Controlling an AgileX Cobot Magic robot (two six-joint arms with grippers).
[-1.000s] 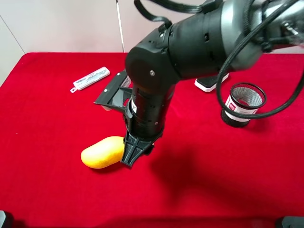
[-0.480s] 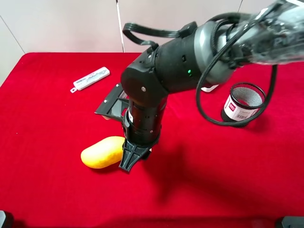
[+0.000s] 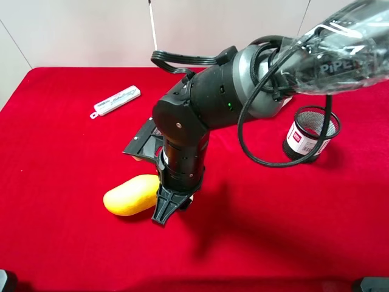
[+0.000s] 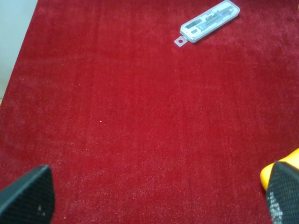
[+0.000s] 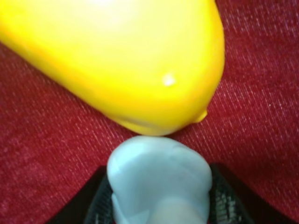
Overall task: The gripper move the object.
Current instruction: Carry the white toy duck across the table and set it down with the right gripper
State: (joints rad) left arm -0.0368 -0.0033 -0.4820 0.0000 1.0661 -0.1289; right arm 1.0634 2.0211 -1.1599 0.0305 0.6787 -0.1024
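Observation:
My right gripper [image 3: 165,212], a black claw on the thick dark arm, reaches across to the left of the middle, tip down on the red cloth. In the right wrist view the gripper [image 5: 159,211] is shut on the small white garlic bulb, held between its black fingers [image 5: 96,207]. The garlic bulb touches the end of the yellow mango [image 5: 117,60]. The mango [image 3: 130,194] lies just left of the claw. My left gripper [image 4: 159,196] is open and empty above bare cloth, with the mango's edge [image 4: 280,169] beside one fingertip.
A clear white plastic case [image 3: 115,101] lies at the back left and also shows in the left wrist view [image 4: 209,21]. A black mesh cup [image 3: 310,135] stands at the right. A flat black item [image 3: 143,140] lies under the right arm.
The right arm has lowered and shifted slightly toward the front, bringing the claw tip down beside the mango. The mango has not moved.

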